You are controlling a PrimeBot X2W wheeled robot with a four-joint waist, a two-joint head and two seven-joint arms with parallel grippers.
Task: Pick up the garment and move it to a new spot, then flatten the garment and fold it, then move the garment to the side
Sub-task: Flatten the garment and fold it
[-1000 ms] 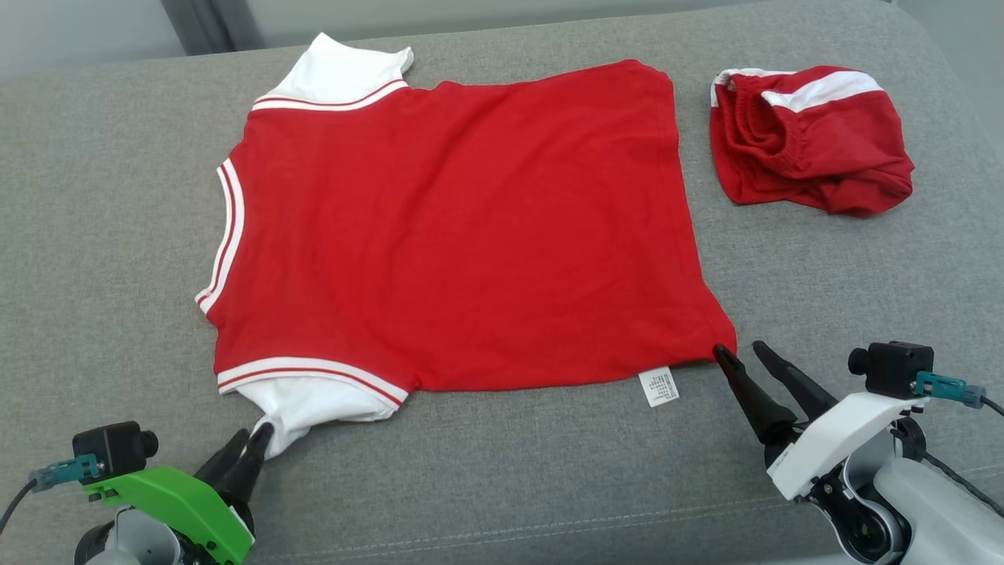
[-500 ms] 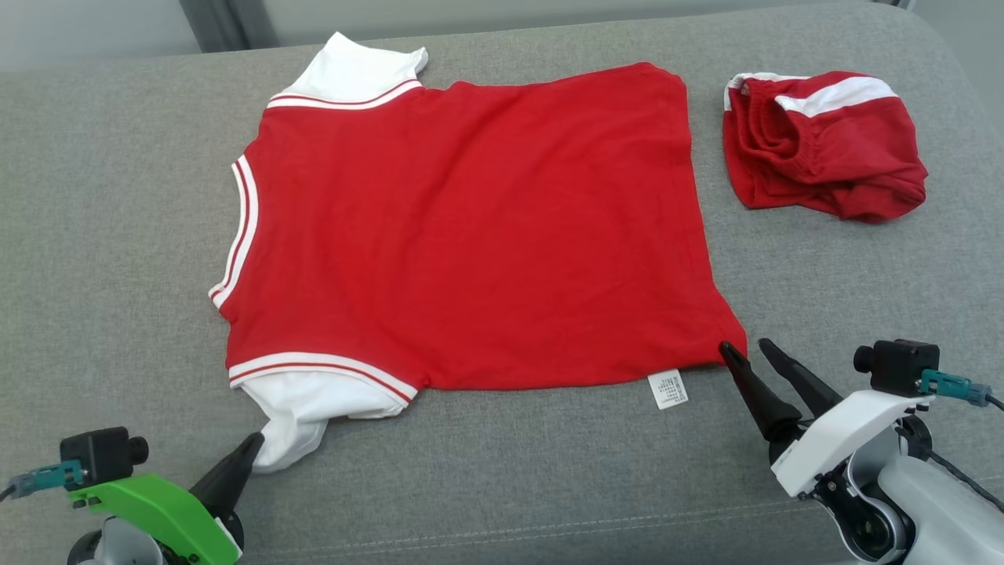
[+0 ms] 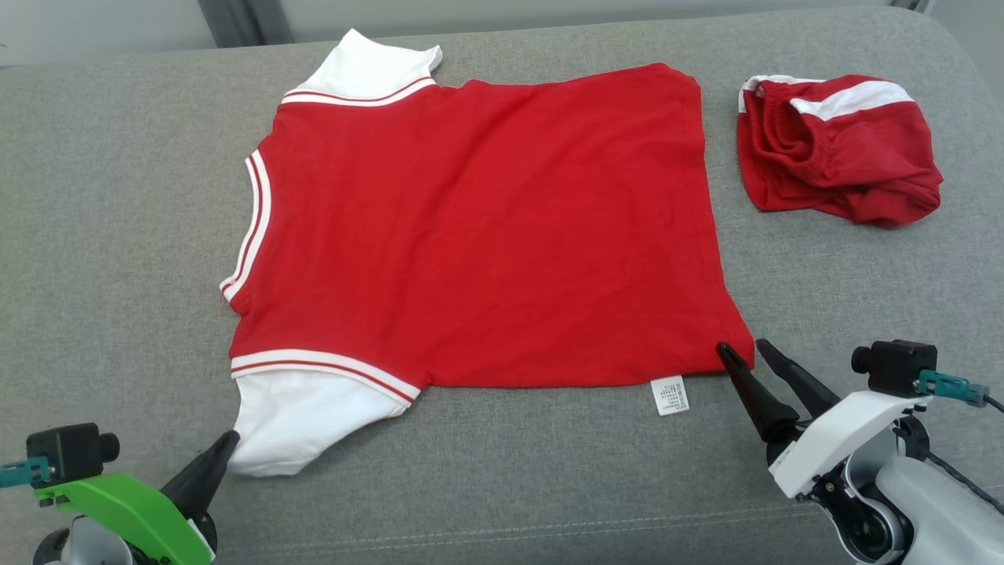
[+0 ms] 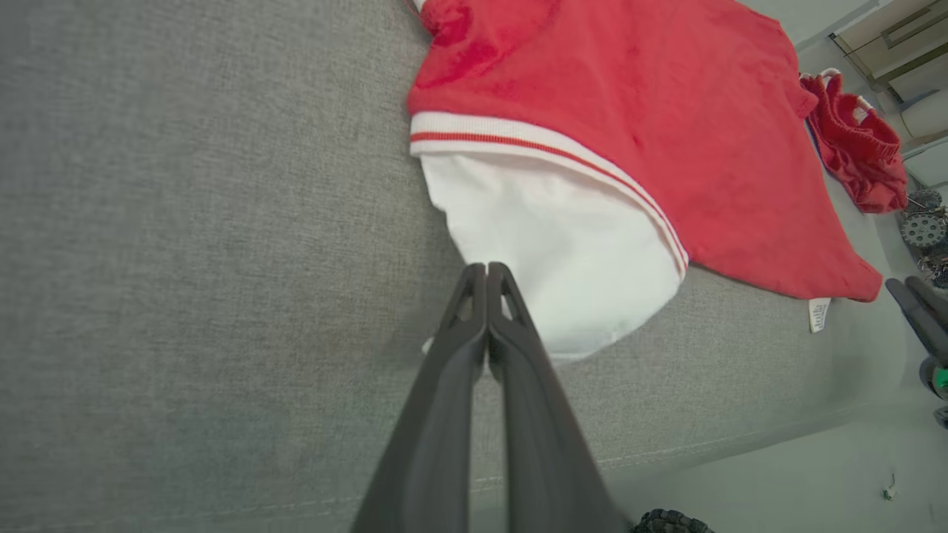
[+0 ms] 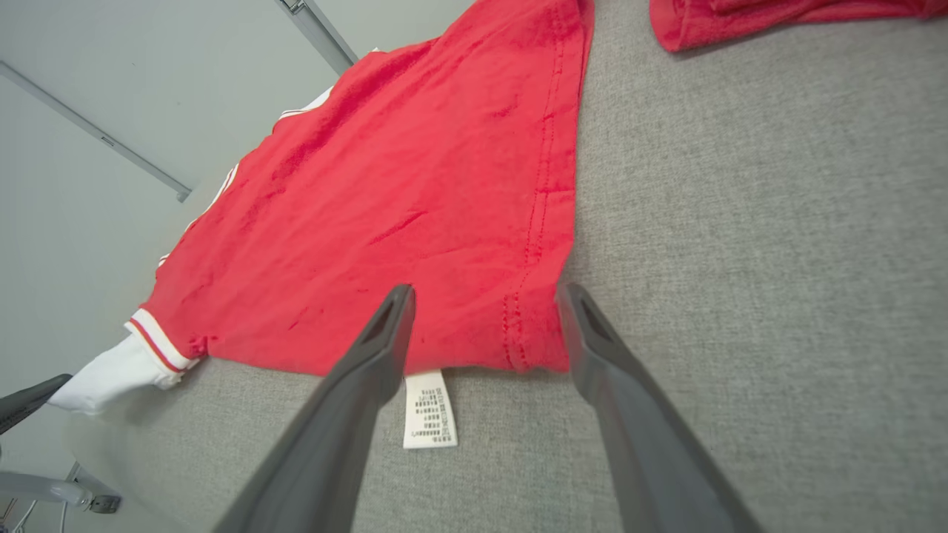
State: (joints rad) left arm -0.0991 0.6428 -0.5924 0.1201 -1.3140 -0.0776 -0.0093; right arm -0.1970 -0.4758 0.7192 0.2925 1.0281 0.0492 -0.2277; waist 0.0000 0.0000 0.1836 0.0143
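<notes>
Red T-shirt (image 3: pixel 486 227) lies flat in the head view on a grey sofa cushion (image 3: pixel 118 196), with bunched red shorts (image 3: pixel 839 149) nearby. Left wrist view: the left end effector (image 4: pixel 487 269) pinches the white sleeve (image 4: pixel 563 237). Right wrist view: the right end effector (image 5: pixel 486 290) gapes wide, straddling the hem corner (image 5: pixel 529 333).

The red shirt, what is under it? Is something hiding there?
The red shirt lies flat on the grey cushion. It covers what is beneath, so anything hidden there cannot be seen.
</notes>
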